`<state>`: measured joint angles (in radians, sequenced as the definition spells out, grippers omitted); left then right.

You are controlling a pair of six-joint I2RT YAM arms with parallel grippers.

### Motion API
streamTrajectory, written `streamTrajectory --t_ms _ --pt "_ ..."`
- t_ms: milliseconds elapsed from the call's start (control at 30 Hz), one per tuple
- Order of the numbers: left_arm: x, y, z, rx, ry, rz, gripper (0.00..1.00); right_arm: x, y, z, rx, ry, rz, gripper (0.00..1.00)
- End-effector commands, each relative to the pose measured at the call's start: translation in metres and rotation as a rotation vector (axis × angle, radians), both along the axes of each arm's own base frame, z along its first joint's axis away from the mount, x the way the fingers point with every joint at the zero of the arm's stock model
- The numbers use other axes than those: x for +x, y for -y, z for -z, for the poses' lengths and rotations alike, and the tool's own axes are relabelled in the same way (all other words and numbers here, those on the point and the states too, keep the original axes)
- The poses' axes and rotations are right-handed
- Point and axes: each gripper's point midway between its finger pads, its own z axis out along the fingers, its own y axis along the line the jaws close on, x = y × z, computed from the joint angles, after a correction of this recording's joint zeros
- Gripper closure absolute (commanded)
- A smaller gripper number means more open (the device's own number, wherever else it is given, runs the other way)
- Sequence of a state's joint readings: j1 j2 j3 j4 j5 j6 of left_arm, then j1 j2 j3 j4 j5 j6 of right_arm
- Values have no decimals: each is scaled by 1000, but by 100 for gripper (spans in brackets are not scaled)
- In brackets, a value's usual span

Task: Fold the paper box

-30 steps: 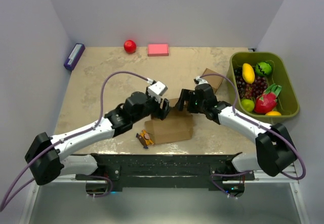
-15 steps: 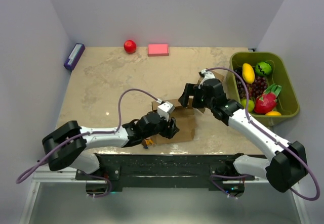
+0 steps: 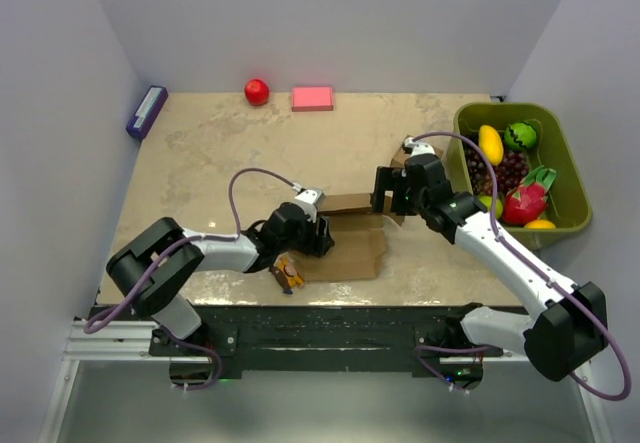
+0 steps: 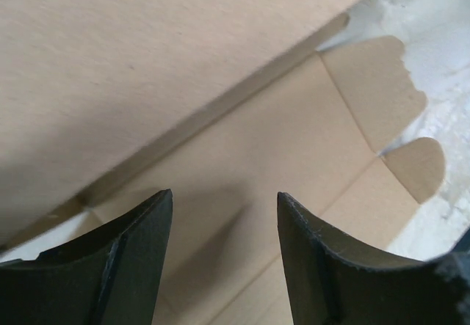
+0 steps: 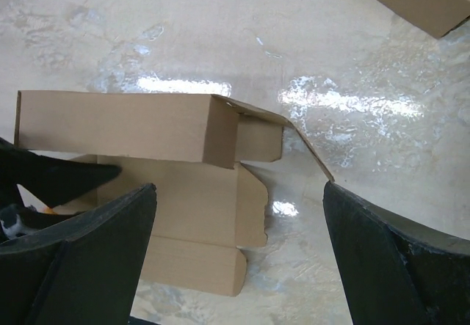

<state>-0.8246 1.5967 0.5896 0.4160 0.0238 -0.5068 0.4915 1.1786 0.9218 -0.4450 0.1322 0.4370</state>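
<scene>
Cardboard paper box (image 3: pixel 345 253) is sitting half-folded (one wall up, flaps lying flat); left gripper (image 4: pixel 220 196) and right gripper (image 5: pixel 239 187) are hovering open-fingered, empty.

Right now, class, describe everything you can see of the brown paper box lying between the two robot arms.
The paper box is plain brown cardboard, half folded. Its base lies flat on the table, with rounded tabs at its right end. One long wall stands up along the far side, with a short flap bent at its right end. The left gripper is open at the box's left end; whether it touches cannot be told. The right gripper hangs open above the right end.
</scene>
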Motion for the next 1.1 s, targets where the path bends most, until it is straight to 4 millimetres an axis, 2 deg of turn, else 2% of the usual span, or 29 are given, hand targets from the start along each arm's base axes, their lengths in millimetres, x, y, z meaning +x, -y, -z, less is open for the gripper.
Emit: streamTrajectory --t_ms 0,167,267,400,533,567,633,667,767,867,1067 --pt "34 -3 -24 10 108 -11 37 6 8 0 -35 16 34 1" --pt "67 -21 -28 97 162 -63 37 6 19 20 -85 -9 80 2" --pt "87 -29 -42 110 186 -83 36 4 21 24 -86 -6 82 3" --pt "90 -24 -55 106 208 -52 35 0 18 34 -89 -35 59 7" --pt "64 -6 -51 72 187 37 36 -4 25 46 -121 -69 83 11" --pt "51 4 -50 77 190 71 36 -6 26 48 -121 -78 91 12" --pt "38 15 -53 79 207 96 36 -12 29 53 -126 -98 95 13" --pt "24 27 -54 74 212 134 36 -14 29 55 -122 -108 99 14" --pt "12 40 -56 62 231 149 36 -20 32 63 -129 -137 110 17" --pt "9 48 -48 46 224 153 36 -23 34 75 -139 -168 127 23" --pt "0 57 -14 58 166 184 36 -20 37 77 -162 -175 147 44"
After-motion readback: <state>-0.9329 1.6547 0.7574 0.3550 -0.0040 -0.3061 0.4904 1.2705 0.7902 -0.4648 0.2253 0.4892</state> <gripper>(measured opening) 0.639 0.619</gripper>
